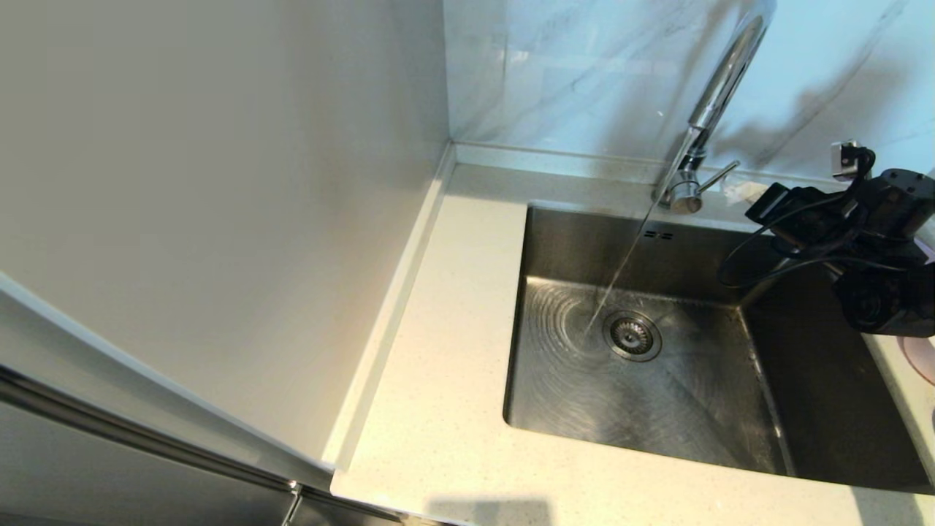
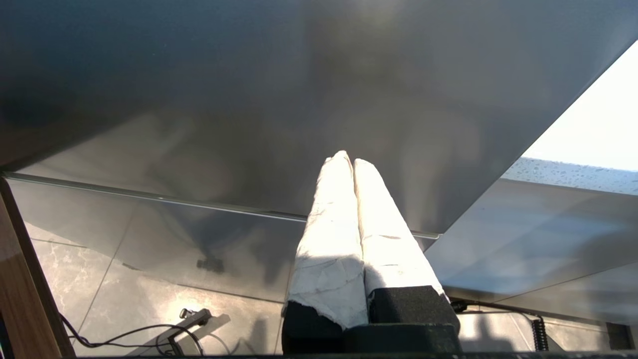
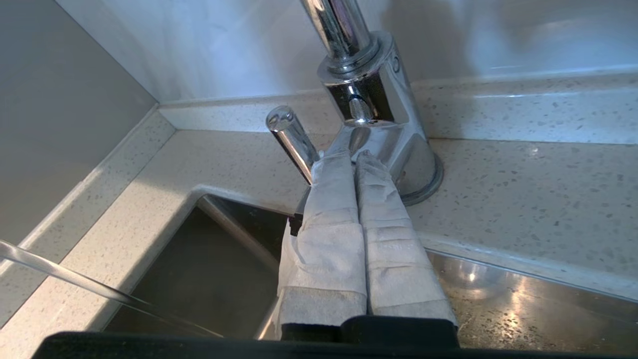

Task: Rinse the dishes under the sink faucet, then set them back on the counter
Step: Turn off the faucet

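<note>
Far left of the head view: grey wall panel running down beside the counter (image 1: 438, 409); no dishes lying on this stretch. Left gripper (image 2: 347, 159) is parking below counter level, wrapped fingers pressed together, holding nothing.

Centre: the sink (image 1: 825, 394) is standing empty while water is streaming in a thin slanted line onto the floor just beside the drain strainer (image 1: 632, 335).

Right of that: the sink faucet (image 1: 719, 88) is running, side lever (image 3: 291, 134) sticking out from its base. Right gripper (image 3: 355, 158) is sitting just beside the lever at the faucet base, fingers closed flat together, empty.

Far right edge: a pinkish rim, probably one of the dishes (image 1: 922, 358), is peeking out behind the right arm.

Judgement: tap is on; next is fetching a dish. Swing clear of the lever, then spread the fingers before reaching the rim.
</note>
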